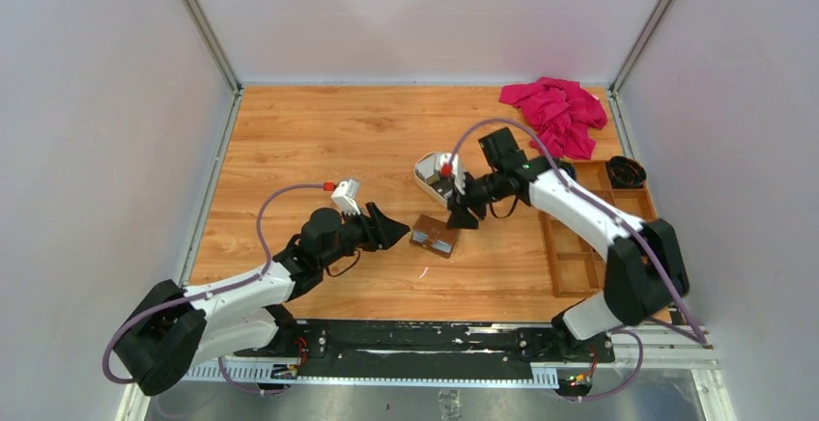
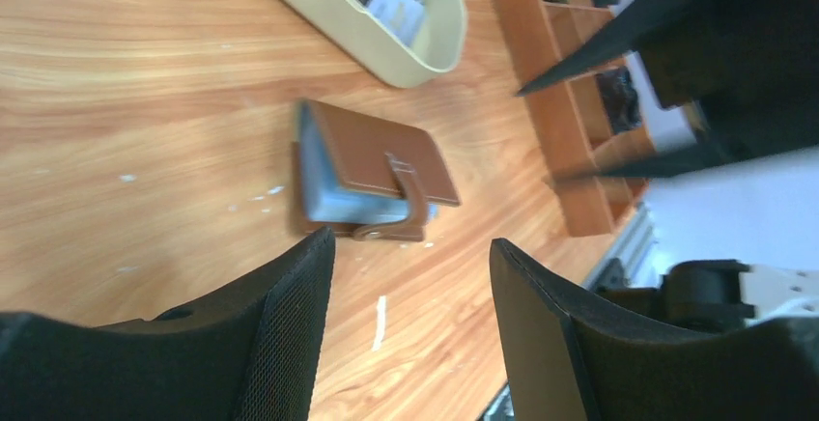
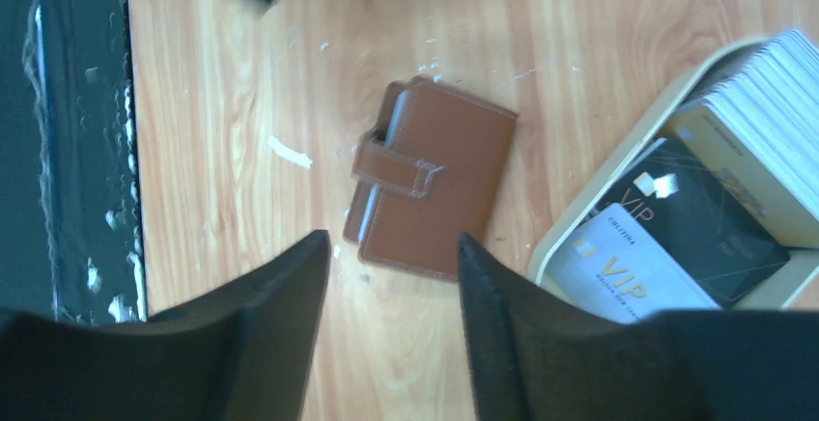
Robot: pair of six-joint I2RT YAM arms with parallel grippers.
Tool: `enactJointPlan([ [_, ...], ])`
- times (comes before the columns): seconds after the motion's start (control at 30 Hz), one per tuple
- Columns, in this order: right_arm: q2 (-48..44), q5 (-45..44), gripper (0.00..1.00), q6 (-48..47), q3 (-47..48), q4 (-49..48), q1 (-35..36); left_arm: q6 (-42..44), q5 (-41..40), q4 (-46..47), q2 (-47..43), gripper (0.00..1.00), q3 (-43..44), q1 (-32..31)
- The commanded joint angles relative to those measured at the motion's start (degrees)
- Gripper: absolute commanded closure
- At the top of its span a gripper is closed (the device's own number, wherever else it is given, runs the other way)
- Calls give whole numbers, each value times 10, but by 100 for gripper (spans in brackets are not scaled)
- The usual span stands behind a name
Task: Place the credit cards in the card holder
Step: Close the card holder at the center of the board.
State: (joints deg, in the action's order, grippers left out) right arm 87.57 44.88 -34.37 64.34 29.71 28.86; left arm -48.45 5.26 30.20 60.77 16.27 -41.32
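Note:
The card holder (image 1: pixel 435 236) is a brown leather wallet lying folded on the wooden table, its snap tab across the top (image 3: pixel 444 175). A bluish-grey card edge shows between its flaps (image 2: pixel 338 199). The credit cards lie in a cream oval tray (image 1: pixel 431 178): a black one (image 3: pixel 700 213), a grey VIP one (image 3: pixel 623 271) and a stack of white ones (image 3: pixel 763 141). My left gripper (image 1: pixel 394 229) (image 2: pixel 410 239) hovers just left of the wallet, open and empty. Above the wallet's right side my right gripper (image 1: pixel 462 216) (image 3: pixel 394 239) is also open and empty, next to the tray.
A wooden compartment box (image 1: pixel 589 238) stands along the table's right side with dark items in its far cells. A pink cloth (image 1: pixel 555 112) lies at the back right. A black rail (image 1: pixel 425 339) runs along the near edge. White specks dot the wood near the wallet.

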Motion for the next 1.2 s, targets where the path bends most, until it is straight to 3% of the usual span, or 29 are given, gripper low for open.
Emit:
enactJointPlan([
  [0.0,-135,67,21,-305,-127,-19,14,63,-30,-73,-62,36,-7,20],
  [0.03,-144,79,8,-336,-148,-19,15,74,-41,-91,-79,34,-4,22],
  [0.1,-119,75,0,-329,-136,12,24,91,-51,-111,-103,28,-3,26],
  [0.17,-101,22,0,-296,-134,6,54,93,-63,-116,-120,20,-7,32],
  [0.27,-118,-113,0,-226,-194,-114,117,80,-60,-117,-129,11,-16,36],
  [0.43,-79,-273,0,-137,-207,-202,181,66,-56,-117,-131,11,-32,38],
  [0.73,15,-437,2,-82,-189,-239,246,51,-56,-117,-170,11,-63,38],
  [0.83,56,-479,9,-66,-169,-218,248,46,-56,-116,-172,12,-70,38],
  [1.17,89,-462,62,-44,-122,-156,228,35,-34,-116,-179,12,-85,37],
])
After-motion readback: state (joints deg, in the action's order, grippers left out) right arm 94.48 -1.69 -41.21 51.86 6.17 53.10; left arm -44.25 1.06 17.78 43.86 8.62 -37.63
